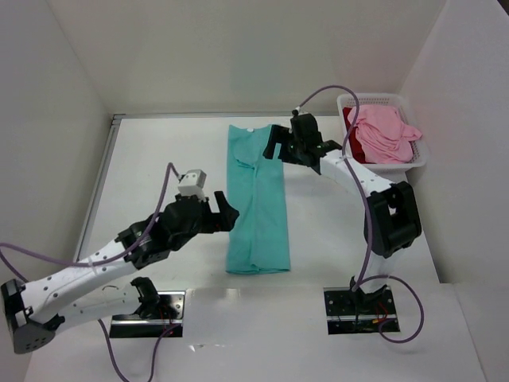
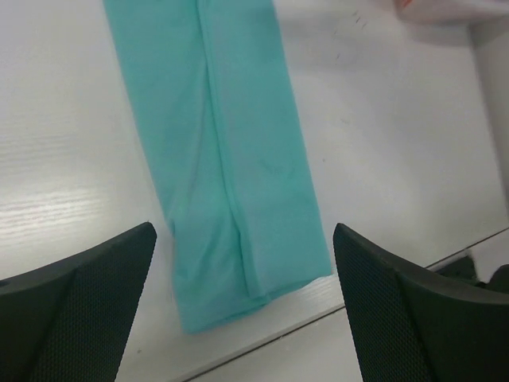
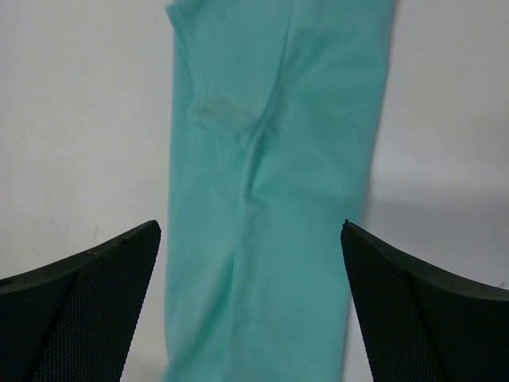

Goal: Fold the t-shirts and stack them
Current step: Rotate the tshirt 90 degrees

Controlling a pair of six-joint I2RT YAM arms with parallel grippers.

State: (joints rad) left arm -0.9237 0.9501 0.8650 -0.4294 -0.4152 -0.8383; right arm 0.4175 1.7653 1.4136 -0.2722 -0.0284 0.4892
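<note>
The teal t-shirt [image 1: 256, 203] lies on the table folded into a long narrow strip running from far to near. It also shows in the left wrist view [image 2: 227, 159] and the right wrist view [image 3: 274, 199]. My left gripper [image 1: 225, 213] is open and empty, just left of the strip near its middle. My right gripper [image 1: 280, 145] is open and empty above the strip's far right edge. The pink t-shirt [image 1: 386, 134] and the dark red t-shirt [image 1: 358, 145] lie bundled in the white basket [image 1: 421, 157].
The white basket stands at the back right against the right wall. White walls close in the table at the left, back and right. The two arm bases [image 1: 151, 306] sit at the near edge.
</note>
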